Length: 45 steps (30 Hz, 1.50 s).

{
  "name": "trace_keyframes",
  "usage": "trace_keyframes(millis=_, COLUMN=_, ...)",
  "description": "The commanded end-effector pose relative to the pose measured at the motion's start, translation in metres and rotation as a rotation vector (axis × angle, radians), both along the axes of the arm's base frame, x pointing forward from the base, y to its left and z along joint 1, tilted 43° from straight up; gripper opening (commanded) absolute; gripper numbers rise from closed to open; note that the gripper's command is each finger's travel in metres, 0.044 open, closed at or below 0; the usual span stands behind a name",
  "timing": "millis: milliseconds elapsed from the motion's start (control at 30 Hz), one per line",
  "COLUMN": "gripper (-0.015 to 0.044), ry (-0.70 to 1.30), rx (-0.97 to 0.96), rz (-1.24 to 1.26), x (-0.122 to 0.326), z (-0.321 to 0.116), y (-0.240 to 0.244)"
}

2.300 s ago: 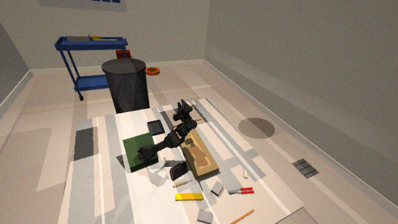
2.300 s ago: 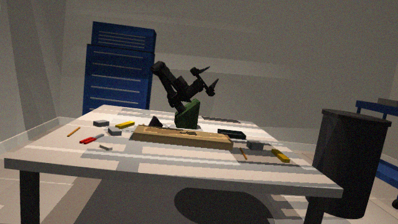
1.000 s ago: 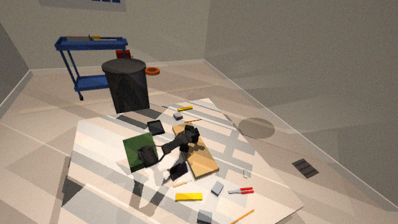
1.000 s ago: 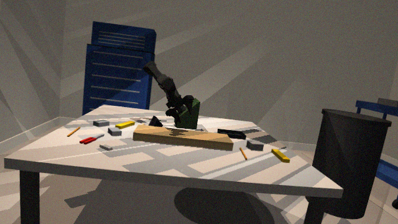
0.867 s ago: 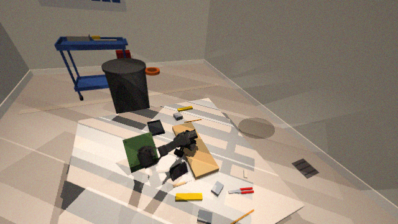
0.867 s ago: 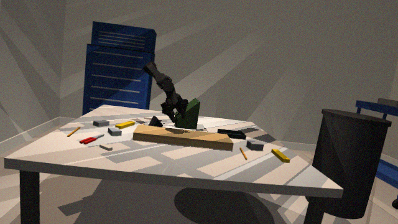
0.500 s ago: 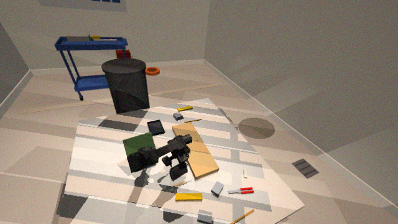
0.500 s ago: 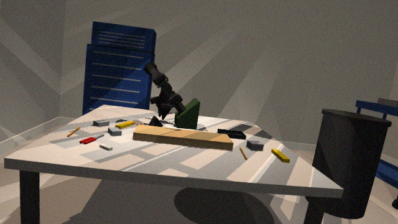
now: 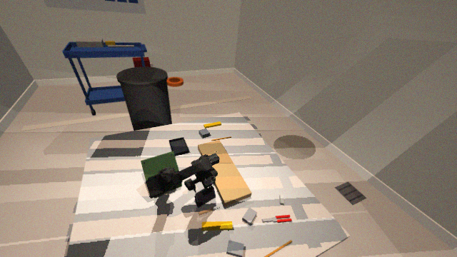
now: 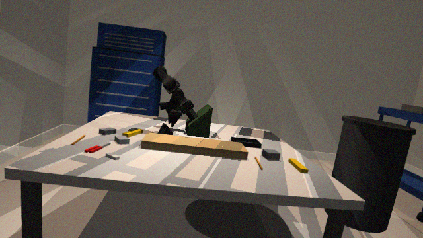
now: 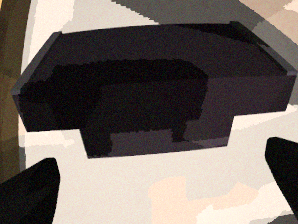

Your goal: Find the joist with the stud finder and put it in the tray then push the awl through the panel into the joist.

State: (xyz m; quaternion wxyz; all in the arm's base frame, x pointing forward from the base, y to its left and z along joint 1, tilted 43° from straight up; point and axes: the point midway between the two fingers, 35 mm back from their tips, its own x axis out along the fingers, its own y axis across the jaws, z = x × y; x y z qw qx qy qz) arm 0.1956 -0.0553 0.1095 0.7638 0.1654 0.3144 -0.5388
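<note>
Floor panel (image 9: 233, 178) (image 10: 192, 145) (image 11: 9, 110), a long tan slab, lies flat on the table (image 9: 118, 200) (image 10: 185, 190) (image 11: 125, 192), right of the arm's green mount (image 9: 158, 164) (image 10: 203, 123) in the top view; the gripper (image 9: 203, 183) (image 10: 172, 123) (image 11: 166, 160) points down between mount and panel, its fingers spread wide with nothing between them. A black piece with a stepped outline (image 9: 206, 197) (image 10: 164, 129) (image 11: 150, 55) sits below it, apart from the fingertips (whether this is the stud finder, I cannot tell); the black tray (image 9: 179, 146) (image 10: 246, 142) lies at the far side, left of the panel's far end. One yellow bar (image 9: 217, 225) (image 10: 133, 133) lies beyond the panel's near end; red-handled pliers (image 9: 283, 220) (image 10: 93, 149) lie to its right; the awl is too small to identify surely.
</note>
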Motion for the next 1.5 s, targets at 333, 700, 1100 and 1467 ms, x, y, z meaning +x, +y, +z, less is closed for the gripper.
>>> trace_keyframes(millis=333, gripper=0.044, ry=0.0, rx=-0.001, rz=-0.001, x=0.004, z=-0.014, y=-0.011)
trace_keyframes(millis=700, gripper=0.044, ry=0.0, rx=-0.002, rz=0.001, x=0.008, z=-0.027, y=-0.022)
trace_keyframes(millis=1100, gripper=0.0433, ry=-0.003, rx=-0.008, rz=-0.001, x=0.009, z=-0.036, y=-0.033)
trace_keyframes(millis=1467, gripper=0.036, ry=-0.003, rx=-0.008, rz=-0.001, x=0.009, z=-0.036, y=-0.033)
